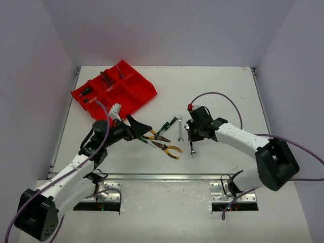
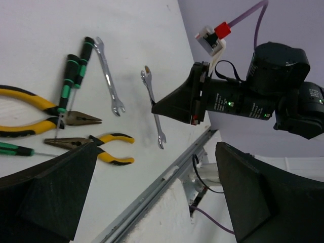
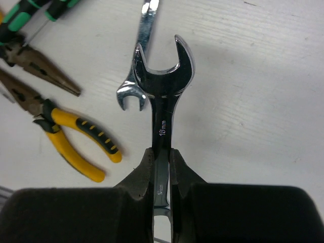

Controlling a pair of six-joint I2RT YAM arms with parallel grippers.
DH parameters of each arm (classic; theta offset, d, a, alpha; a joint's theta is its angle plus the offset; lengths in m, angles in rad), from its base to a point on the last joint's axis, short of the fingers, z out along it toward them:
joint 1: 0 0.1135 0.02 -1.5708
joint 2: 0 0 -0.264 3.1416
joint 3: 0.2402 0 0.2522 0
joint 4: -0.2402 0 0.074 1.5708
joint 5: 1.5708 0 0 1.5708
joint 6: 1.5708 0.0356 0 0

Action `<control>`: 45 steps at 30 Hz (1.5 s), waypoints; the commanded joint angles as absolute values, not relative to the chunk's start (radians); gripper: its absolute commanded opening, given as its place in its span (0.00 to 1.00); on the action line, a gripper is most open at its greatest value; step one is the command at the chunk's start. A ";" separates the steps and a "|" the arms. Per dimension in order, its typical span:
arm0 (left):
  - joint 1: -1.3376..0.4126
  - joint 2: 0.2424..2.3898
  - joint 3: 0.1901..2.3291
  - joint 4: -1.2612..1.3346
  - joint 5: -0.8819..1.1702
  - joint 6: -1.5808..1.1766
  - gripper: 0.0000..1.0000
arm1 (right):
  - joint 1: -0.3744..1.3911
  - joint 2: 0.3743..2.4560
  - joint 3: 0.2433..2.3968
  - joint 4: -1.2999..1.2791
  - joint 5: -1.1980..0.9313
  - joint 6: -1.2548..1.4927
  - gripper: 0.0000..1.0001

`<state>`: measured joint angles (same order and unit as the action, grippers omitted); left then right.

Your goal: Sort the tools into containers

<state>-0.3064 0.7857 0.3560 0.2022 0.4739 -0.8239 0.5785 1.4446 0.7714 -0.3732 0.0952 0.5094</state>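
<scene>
My right gripper is shut on the shank of a silver wrench, low over the table right of centre. A second wrench lies just left of it. Two yellow-handled pliers and green-black screwdrivers lie in a loose group at mid-table. My left gripper hovers at the left edge of that group, jaws wide open with nothing between them. The red divided tray sits at the far left, with a screwdriver and dark tools in its compartments.
A metal rail runs along the table's near edge. The left wrist view shows the right arm's black wrist close by, over the held wrench. Grey walls enclose the table on three sides.
</scene>
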 commanded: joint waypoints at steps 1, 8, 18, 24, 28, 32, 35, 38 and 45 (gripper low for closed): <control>-0.433 0.845 0.354 0.442 0.377 -0.901 1.00 | 0.592 1.338 0.765 -0.273 -0.003 0.486 0.00; -0.578 1.073 0.455 0.570 0.229 -0.939 1.00 | 0.600 1.228 0.774 -0.255 -0.107 0.473 0.00; -0.681 1.328 0.629 0.608 0.179 -0.925 0.90 | 0.606 1.112 0.761 -0.206 -0.248 0.494 0.00; -0.724 1.420 0.682 0.673 0.215 -0.944 0.76 | 0.609 1.098 0.777 -0.204 -0.279 0.504 0.00; -0.764 1.484 0.752 0.673 0.229 -0.942 0.59 | 0.611 1.095 0.790 -0.204 -0.281 0.505 0.00; -0.788 1.524 0.780 0.652 0.234 -0.939 0.07 | 0.609 1.091 0.806 -0.210 -0.266 0.505 0.00; -0.787 1.532 0.784 0.622 0.223 -0.937 0.00 | 0.611 1.083 0.807 -0.205 -0.247 0.508 0.00; -0.787 1.524 0.815 0.544 0.184 -0.913 0.00 | 0.611 1.079 0.808 -0.201 -0.242 0.506 0.00; -0.738 1.477 0.990 0.194 -0.107 -0.798 0.00 | 0.608 1.011 0.781 -0.264 -0.097 0.514 0.92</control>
